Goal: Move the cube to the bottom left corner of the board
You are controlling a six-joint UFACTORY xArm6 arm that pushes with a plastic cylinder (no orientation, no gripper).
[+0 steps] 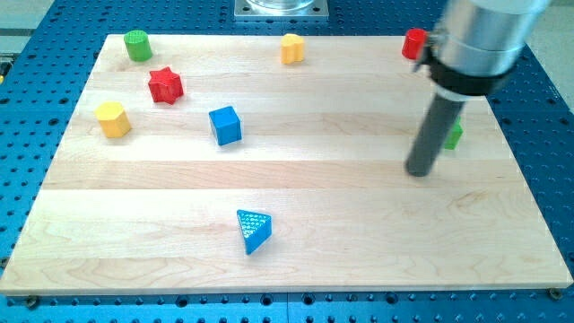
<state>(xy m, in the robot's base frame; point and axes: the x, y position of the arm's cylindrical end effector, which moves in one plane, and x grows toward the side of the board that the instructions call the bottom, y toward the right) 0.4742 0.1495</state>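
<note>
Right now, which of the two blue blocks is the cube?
The upper one, the blue cube, right of the red star. The other, the blue triangle, lies nearer the view's bottom.

A green cylinder sits at the counter's top left, a red star below it and a yellow block further left. A yellow block lies top centre, a red block top right, a blue wedge near the bottom.

Blue cube, upright, board's upper left-centre
</note>
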